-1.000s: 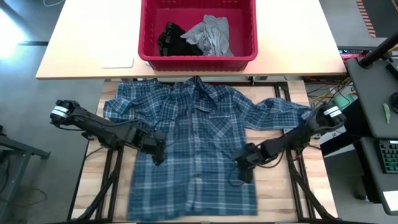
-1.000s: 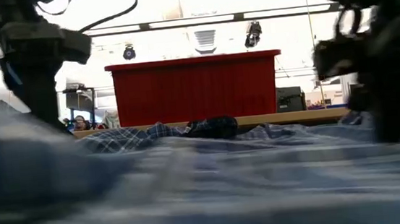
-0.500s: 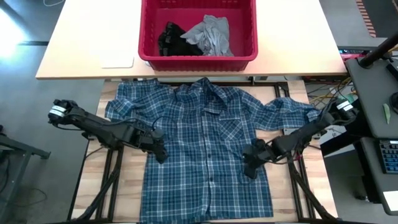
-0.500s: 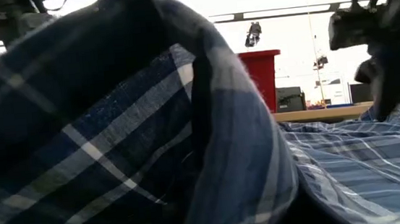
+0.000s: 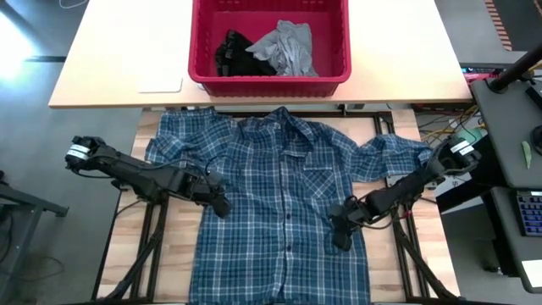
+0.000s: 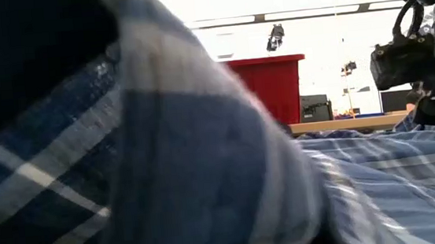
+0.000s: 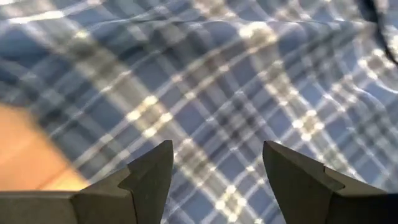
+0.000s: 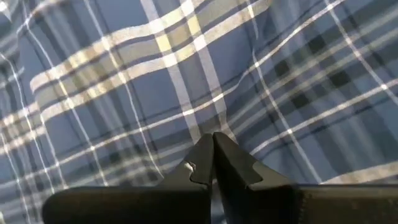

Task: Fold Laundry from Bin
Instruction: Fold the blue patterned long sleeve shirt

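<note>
Two arms flank the plaid shirt [image 5: 284,203], spread flat, collar toward the red bin [image 5: 269,80]. Left gripper [image 5: 222,206] hovers over the shirt's side edge, fingers [image 7: 152,171] apart, nothing between them. Right gripper [image 5: 340,235] sits on the opposite edge, fingers together. Beyond both, the bin holds a grey T-shirt [image 5: 288,47] and a black garment [image 5: 229,51].

In your low view a blurred fold of the shirt [image 6: 125,146] fills the near left, hiding most of the bin [image 6: 266,86], and the high view cuts off the shirt's hem.
</note>
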Available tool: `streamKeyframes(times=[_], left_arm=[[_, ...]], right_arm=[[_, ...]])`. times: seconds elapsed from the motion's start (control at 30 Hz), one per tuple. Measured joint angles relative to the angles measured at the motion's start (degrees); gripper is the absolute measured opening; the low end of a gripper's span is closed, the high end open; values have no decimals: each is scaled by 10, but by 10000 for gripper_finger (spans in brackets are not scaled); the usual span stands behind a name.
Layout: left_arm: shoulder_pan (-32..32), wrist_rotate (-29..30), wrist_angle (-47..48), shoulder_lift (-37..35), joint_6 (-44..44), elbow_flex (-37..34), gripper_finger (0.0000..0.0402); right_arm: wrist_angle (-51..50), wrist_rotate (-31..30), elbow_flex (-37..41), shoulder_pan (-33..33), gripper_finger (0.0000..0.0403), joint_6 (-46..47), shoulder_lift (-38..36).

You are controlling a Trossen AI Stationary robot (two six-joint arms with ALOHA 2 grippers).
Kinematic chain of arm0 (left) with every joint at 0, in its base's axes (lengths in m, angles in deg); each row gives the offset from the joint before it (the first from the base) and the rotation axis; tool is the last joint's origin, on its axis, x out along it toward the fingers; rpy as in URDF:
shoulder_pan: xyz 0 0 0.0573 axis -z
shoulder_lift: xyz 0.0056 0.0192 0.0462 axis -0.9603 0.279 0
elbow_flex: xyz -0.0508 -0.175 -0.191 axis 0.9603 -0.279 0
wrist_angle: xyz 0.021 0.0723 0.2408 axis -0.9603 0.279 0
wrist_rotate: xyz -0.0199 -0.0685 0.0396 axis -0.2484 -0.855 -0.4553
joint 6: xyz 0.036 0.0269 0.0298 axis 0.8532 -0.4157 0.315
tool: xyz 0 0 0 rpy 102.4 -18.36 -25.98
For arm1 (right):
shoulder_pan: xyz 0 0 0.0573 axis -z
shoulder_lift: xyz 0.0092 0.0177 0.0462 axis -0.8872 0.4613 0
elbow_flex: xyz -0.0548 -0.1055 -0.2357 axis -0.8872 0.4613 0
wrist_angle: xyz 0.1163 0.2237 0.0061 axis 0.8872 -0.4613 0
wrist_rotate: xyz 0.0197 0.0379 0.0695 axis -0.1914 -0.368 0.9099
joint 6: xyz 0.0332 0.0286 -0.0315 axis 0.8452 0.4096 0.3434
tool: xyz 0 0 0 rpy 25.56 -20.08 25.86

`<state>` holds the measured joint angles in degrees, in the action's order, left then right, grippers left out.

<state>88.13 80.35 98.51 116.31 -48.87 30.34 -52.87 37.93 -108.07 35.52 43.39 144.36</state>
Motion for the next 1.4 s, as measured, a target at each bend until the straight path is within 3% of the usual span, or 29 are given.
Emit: streamKeyframes(times=[0.1, 0.23, 0.37, 0.53, 0.7, 0.87, 1.0, 1.2, 1.4], left_arm=[[-5, 5, 2, -2, -6, -9, 233], [-28, 5, -22, -1, 7, -33, 233], [-77, 20, -46, 3, 69, -50, 233], [-153, 72, -85, 4, 174, -53, 233], [-229, 80, -148, 8, 222, -64, 233], [-279, 81, -236, 29, 278, -70, 233], [-295, 80, -268, 63, 311, -70, 233], [-312, 75, -292, 115, 318, -54, 233], [-329, 75, -279, 133, 311, -50, 233]], right_arm=[[-21, -3, -13, 2, 9, -8, -45], [-11, -68, -35, 50, 9, -75, -120], [-40, -85, -29, 168, 9, -128, -164], [-41, -61, -29, 353, 9, -243, -194], [-21, -10, -29, 523, 9, -359, -165], [60, 42, -29, 633, 9, -392, -111], [111, 72, -29, 676, 9, -387, -58], [153, 64, -29, 724, 9, -327, 10], [149, -8, -29, 768, 9, -264, 38]])
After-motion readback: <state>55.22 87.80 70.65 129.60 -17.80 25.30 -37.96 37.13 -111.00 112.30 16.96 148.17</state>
